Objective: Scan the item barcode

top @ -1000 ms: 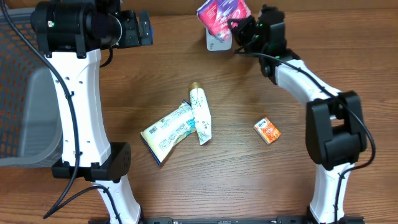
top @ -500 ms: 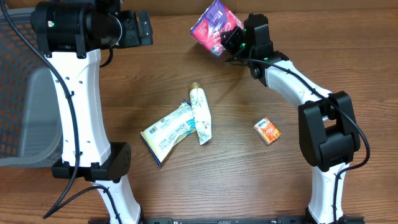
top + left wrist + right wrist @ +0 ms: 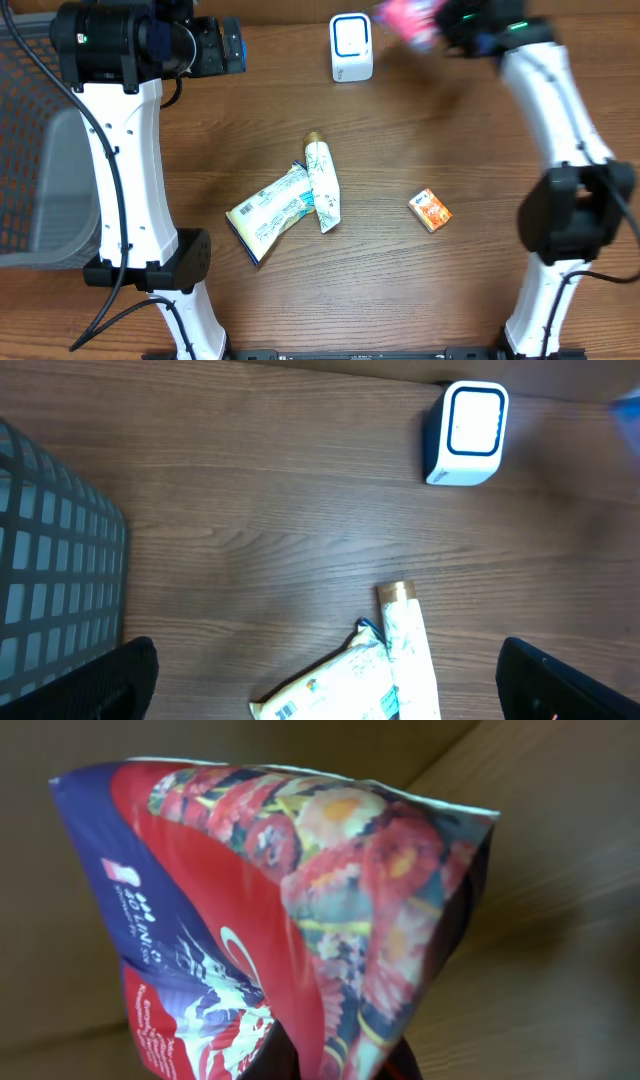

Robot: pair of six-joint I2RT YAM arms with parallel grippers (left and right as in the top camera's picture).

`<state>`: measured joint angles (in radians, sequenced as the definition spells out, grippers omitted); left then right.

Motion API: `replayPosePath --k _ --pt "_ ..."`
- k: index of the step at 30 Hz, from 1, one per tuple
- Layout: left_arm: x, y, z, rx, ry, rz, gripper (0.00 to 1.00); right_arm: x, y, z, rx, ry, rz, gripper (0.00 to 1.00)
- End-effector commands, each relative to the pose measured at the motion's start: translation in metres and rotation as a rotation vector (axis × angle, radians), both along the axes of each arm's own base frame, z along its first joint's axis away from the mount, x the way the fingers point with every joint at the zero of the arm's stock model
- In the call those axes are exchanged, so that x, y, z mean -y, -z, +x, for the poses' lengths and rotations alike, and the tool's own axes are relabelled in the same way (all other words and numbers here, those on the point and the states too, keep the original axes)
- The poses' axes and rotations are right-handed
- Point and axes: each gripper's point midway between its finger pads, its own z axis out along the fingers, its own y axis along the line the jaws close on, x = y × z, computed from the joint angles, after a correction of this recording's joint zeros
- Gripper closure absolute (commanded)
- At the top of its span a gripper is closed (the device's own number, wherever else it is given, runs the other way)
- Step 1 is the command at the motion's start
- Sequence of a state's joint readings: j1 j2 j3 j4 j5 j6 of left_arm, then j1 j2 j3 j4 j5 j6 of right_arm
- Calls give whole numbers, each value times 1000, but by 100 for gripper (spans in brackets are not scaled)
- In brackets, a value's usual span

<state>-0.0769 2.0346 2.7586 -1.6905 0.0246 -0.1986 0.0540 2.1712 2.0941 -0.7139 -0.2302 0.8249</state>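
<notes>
Wooden bench [image 3: 400,130] carries a white scanner [image 3: 351,47]. To its right, over the far edge, the right claw [image 3: 447,20] pinches a red flowered pouch [image 3: 408,16]. The left claw [image 3: 232,45] gapes wide, empty.

A red flowery packet [image 3: 285,920] fills the view, wooden table [image 3: 570,950] behind

Gripped red floral pouch [image 3: 290,920] aloft, right of the white scanner [image 3: 350,47].

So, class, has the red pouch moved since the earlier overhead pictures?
Yes: the red pouch has swung from over the white scanner to the right of it.
</notes>
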Motion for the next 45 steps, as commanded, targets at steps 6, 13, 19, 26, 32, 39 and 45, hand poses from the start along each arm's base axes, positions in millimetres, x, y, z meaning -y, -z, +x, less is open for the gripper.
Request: replayPosePath --k 6,13,19,26,32,39,45 --pt "-1 -10 -5 30 14 14 0 261 3 -77 -207 482 -23 96" --pt "-1 -10 -5 30 14 14 1 387 43 -174 -398 803 -67 96" --pt "-1 -10 -5 30 14 14 0 451 78 -239 -500 962 -134 96" --pt "-1 -10 -5 30 14 14 0 488 120 -288 -560 1011 -175 95" --pt "-1 -10 -5 31 14 14 0 498 113 -291 -531 914 -222 27" --pt "-1 -10 -5 30 14 14 0 475 66 -264 -428 776 -116 19" --pt "-1 -10 -5 31 14 14 0 381 -47 -193 5 248 -8 17"
